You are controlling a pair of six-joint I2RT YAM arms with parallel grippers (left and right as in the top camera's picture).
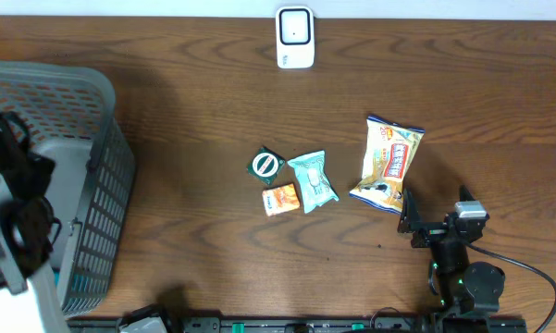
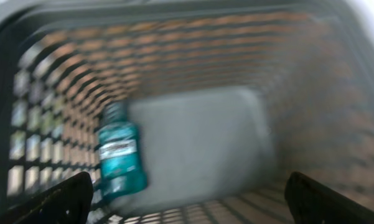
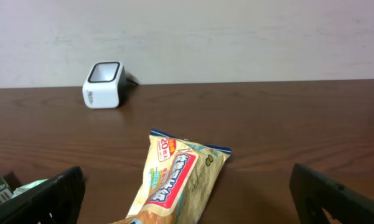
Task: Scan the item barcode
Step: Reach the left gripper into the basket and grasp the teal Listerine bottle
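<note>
The white barcode scanner (image 1: pixel 294 37) stands at the table's far edge and shows again as the scanner (image 3: pixel 104 84) in the right wrist view. A yellow snack bag (image 1: pixel 389 162) lies flat right of centre. My right gripper (image 3: pixel 187 202) is open just in front of the snack bag (image 3: pixel 177 177), its fingers wide on either side and touching nothing. My left gripper (image 2: pixel 187 208) is open over the grey basket (image 2: pixel 193 37), holding nothing. Below it, a teal bottle (image 2: pixel 118 158) lies on the basket floor by the left wall; this view is blurred.
A green round packet (image 1: pixel 266 165), a pale teal packet (image 1: pixel 313 180) and a small orange packet (image 1: pixel 280 199) lie together mid-table. The basket (image 1: pixel 102 176) fills the left side under the left arm (image 1: pixel 9 213). The right arm (image 1: pixel 458 254) sits at the front right.
</note>
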